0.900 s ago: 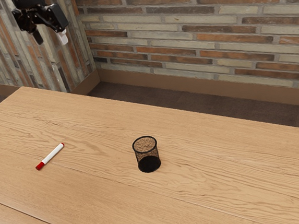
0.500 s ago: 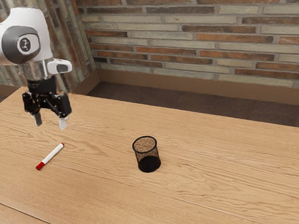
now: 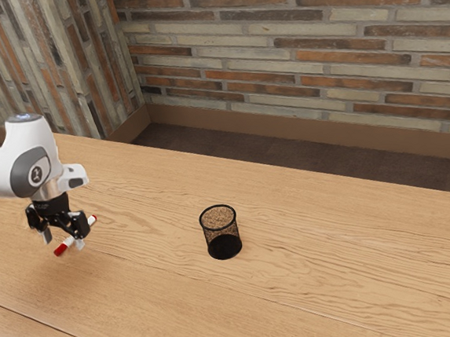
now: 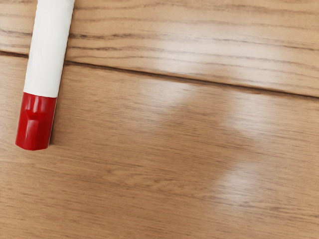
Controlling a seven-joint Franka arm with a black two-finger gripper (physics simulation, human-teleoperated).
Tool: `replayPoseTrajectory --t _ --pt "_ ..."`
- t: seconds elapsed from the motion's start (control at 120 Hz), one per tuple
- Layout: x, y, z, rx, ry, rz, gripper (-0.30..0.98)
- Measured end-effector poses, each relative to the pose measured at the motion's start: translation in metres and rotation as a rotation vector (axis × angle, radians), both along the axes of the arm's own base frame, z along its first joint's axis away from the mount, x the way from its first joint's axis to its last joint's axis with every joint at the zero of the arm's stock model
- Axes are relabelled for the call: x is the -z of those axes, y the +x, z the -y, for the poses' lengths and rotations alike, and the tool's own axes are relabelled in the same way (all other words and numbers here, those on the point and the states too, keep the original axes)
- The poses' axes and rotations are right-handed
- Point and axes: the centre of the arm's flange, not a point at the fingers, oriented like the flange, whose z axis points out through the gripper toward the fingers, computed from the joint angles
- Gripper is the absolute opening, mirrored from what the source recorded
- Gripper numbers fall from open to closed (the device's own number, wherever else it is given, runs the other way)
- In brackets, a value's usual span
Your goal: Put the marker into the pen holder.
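Note:
My gripper (image 3: 63,241) is low over the table at the exterior view's left, its fingers apart and pointing down. The white marker with a red cap (image 3: 60,250) lies on the wood; the hand partly covers its body, and the fingertips look to be beside or just above it. In the wrist view, the marker (image 4: 46,55) rests on the tabletop with its red cap and part of its white barrel visible. A black mesh pen holder (image 3: 225,248) stands upright to the exterior view's right of the gripper.
The wooden table (image 3: 338,285) has a seam between its boards. Its far edge runs before a brick wall (image 3: 293,44), with dark floor between. Bare wood separates the hand from the pen holder.
My hand has come down from high above the table to the marker's level, drifting slightly toward the exterior view's left at the end. The marker and pen holder have not moved.

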Motion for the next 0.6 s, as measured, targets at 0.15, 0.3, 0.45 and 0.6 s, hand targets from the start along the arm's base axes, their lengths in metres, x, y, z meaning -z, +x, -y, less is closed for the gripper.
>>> replayPoseTrajectory --t 0.15,0.3,0.45,0.6 --pt "0.022 0.014 -0.013 0.026 -0.003 0.037 0.56" --pt "0.036 0.018 -0.019 0.063 -0.004 0.059 0.44" --pt "0.036 0.014 -0.034 0.085 -0.001 0.081 0.37" --pt "0.038 0.022 -0.042 0.119 -0.001 0.094 0.34"
